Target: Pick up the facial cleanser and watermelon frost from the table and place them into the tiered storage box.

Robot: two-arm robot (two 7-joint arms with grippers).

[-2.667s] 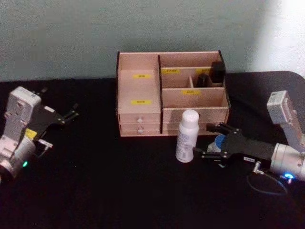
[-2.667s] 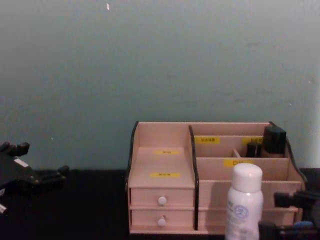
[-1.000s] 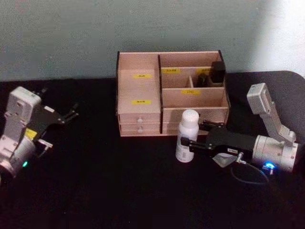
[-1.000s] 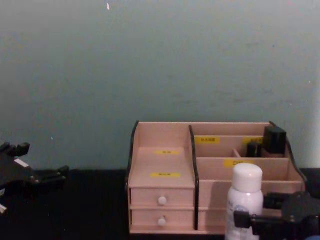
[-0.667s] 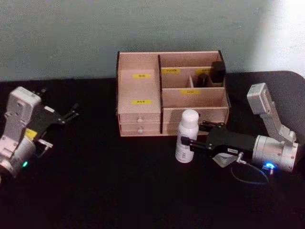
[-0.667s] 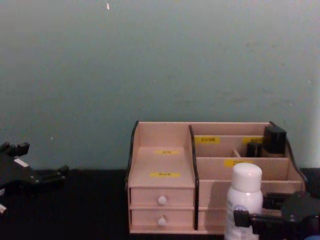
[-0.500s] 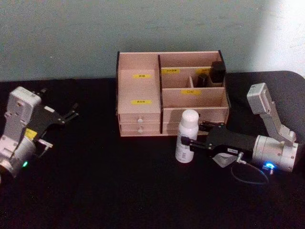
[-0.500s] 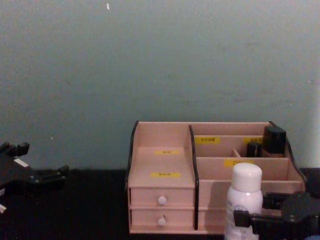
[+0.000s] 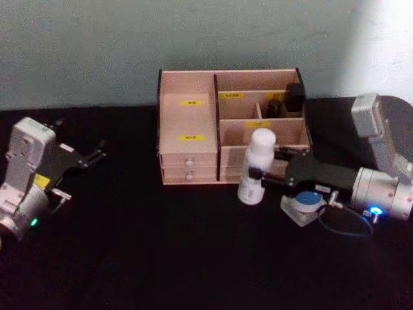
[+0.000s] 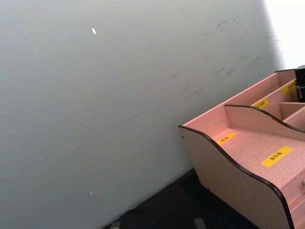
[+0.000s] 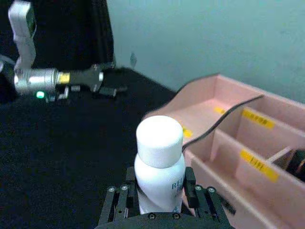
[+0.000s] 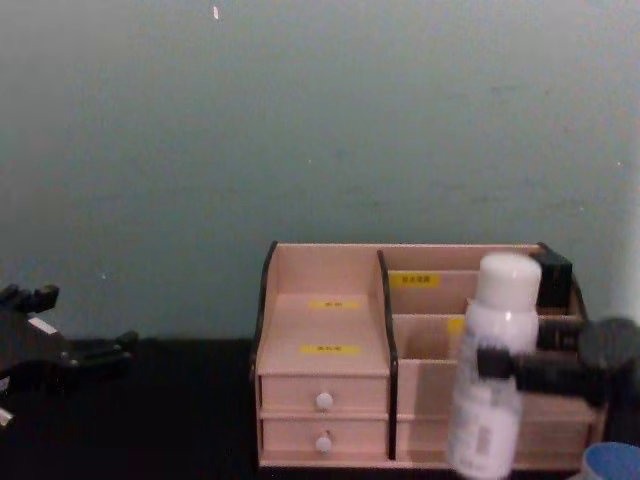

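Head view: my right gripper (image 9: 257, 175) is clamped around the middle of a smooth white plastic cleanser bottle (image 9: 260, 157), just before the pink-beige wooden tiered storage box (image 9: 187, 82). Probably light, stiff, slippery; a mid-body grip suits. My left gripper (image 9: 97, 154) idles, fingers apart, far left.

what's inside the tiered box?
In the tiered storage box, two dark containers stand in the back right compartment, lower parts hidden by the divider. Drawers are shut, contents covered. The right gripper holds the white bottle outside, in front.
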